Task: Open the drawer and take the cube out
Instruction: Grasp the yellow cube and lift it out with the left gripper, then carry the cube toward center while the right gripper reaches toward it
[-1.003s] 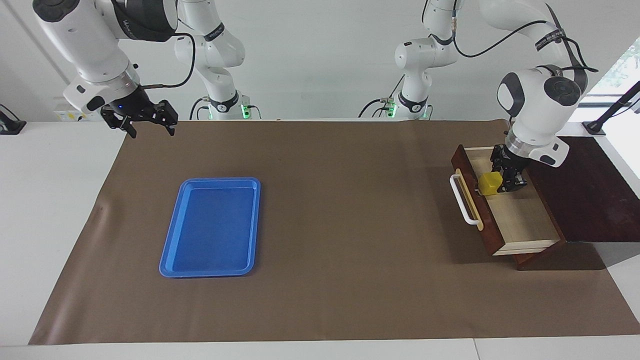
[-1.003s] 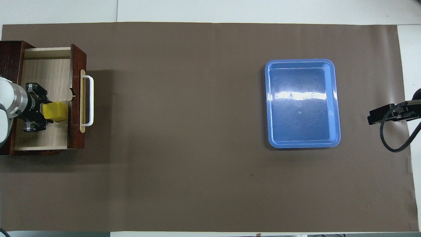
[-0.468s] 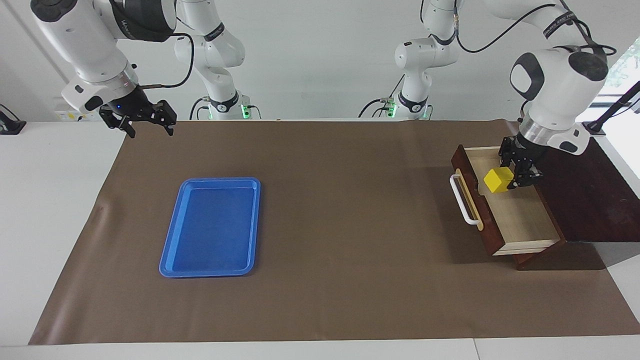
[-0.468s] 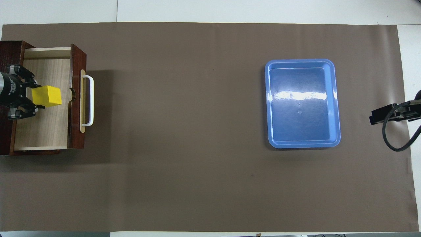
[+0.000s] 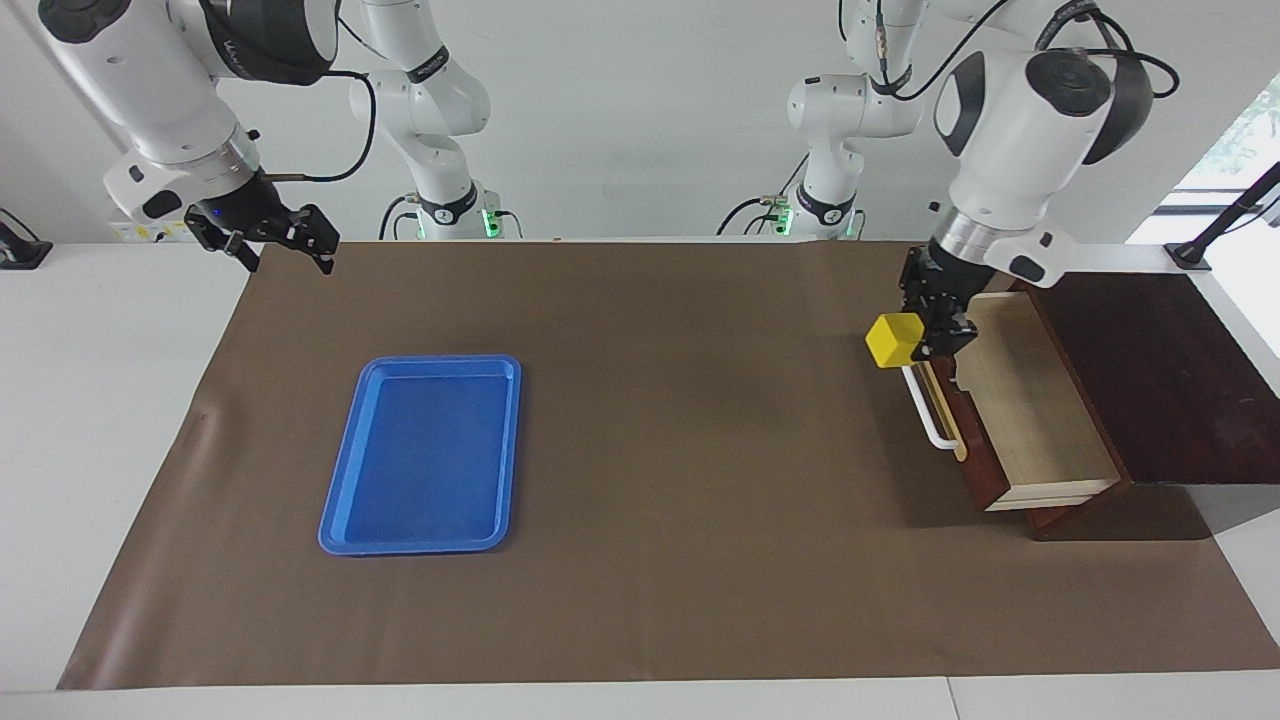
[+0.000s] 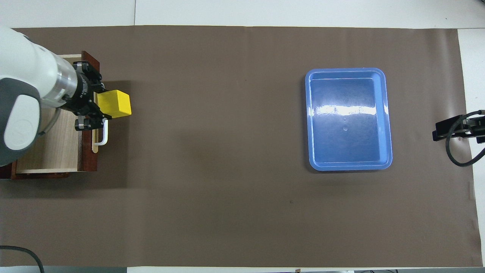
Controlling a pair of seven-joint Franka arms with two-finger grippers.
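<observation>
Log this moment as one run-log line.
left hand: shut on yellow cube, over drawer handle | drawer: open | right hand: open, waiting | blue tray: empty

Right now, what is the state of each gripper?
Left gripper: shut on the small yellow cube, over the drawer's white handle.
Right gripper: open, holding nothing.

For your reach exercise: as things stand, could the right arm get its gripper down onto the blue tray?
Probably yes. The right gripper hangs open and empty over the table edge, and nothing lies in or around the blue tray.
</observation>
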